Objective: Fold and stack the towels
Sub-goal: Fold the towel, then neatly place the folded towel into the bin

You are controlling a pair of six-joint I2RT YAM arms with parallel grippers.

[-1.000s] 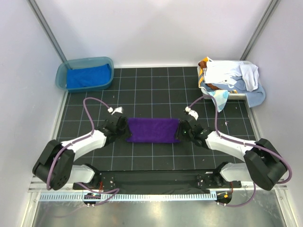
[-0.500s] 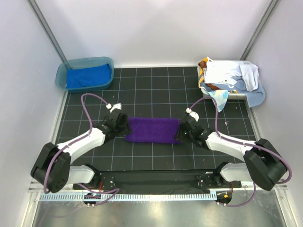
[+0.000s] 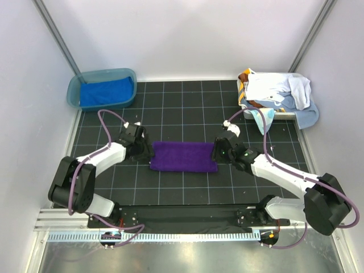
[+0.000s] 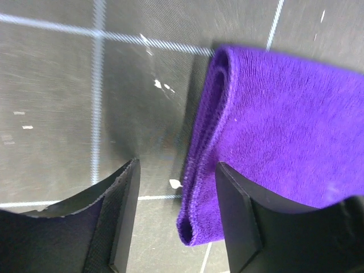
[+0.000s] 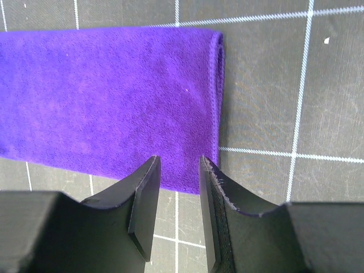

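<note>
Far-left corner of black gridded mat [image 3: 187, 108]: teal translucent tub [image 3: 73, 91] noted, upright. Far-right corner: white basket [image 3: 285, 115], largely covered, only a near edge seen. Tub and basket well apart. White specks [image 4: 161, 85] recorded on mat. Slotted rail [image 3: 187, 236] noted along near edge.

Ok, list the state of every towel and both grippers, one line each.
Purple towel: folded, flat on the table.
Blue towel: lying in the teal tub.
Other towels: unfolded, heaped on the white basket.
Left gripper: fingers open, empty.
Right gripper: fingers open, empty.
</note>
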